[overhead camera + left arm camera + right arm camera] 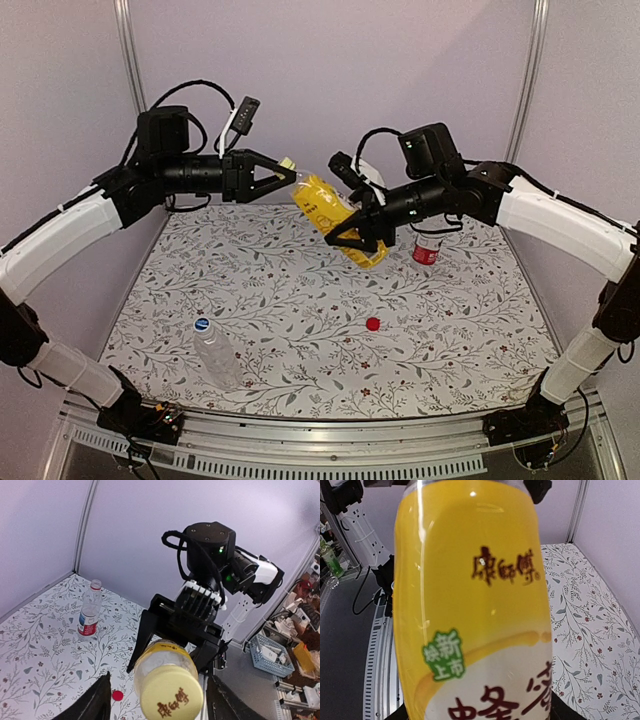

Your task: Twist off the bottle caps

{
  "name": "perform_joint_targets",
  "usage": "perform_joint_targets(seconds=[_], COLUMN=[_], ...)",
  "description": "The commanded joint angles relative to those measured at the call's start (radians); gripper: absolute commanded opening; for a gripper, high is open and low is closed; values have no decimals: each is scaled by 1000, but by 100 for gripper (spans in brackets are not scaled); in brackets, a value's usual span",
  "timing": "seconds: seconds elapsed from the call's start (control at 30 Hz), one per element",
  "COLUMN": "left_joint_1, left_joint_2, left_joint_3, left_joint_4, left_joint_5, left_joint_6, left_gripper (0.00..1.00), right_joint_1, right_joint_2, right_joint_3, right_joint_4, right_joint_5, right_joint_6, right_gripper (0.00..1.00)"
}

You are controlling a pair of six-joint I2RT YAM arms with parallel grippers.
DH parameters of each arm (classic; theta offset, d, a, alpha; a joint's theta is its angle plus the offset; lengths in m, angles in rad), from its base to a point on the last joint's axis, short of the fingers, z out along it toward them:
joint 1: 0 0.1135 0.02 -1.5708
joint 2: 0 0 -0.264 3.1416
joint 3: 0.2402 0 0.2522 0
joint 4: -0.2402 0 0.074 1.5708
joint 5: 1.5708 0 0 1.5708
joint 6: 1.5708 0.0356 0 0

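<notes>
The counter (pixel 300 300) I work over wears a pale cloth printed with grey leafy sprigs and small red flowers, reaching to every edge. Plain lilac walls (pixel 400 60) close in its far and side edges. A slim metal post rises at the far left corner (pixel 127 50) and another at the far right corner (pixel 530 60). Along the near edge runs an aluminium rail (pixel 330 425). Past the near edge I see a blue slatted basket (pixel 272 656) down on the floor, with clutter behind it too blurred to name. Off the near edge a white link of my left arm stands above grey floor (pixel 345 655).
</notes>
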Motion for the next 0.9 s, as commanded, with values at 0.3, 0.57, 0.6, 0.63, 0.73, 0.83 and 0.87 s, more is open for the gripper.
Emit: perform_joint_targets(seconds=[0.3, 0.57, 0.6, 0.63, 0.73, 0.83, 0.87], left_joint_1=[21, 25, 26, 25, 22, 16, 13], left_joint_2=[-157, -145, -143, -141, -130, -113, -107], left_joint_3=[-120, -136, -141, -146, -155, -155, -151], left_joint_4=[144, 270, 293, 316, 380, 435, 445], left_joint_5=[-39, 97, 110, 126, 154, 170, 172], left_joint_6=[69, 93, 83, 74, 40, 9, -1], left_gripper=[99, 84, 83, 82, 79, 75, 74], right_joint_1=[4, 4, 4, 4, 4, 4, 5], right_joint_2=[-87, -87, -86, -86, -83, -76, -74], right_joint_3=[-67, -64, -64, -65, -70, -77, -78], right_joint_4=[89, 127, 128, 131, 138, 148, 151], right_joint_5=[-149, -270, -274, -277, -288, -301, -303], right_joint_6=[64, 101, 103, 105, 111, 115, 117], right_gripper=[40, 39, 39, 39, 39, 39, 39])
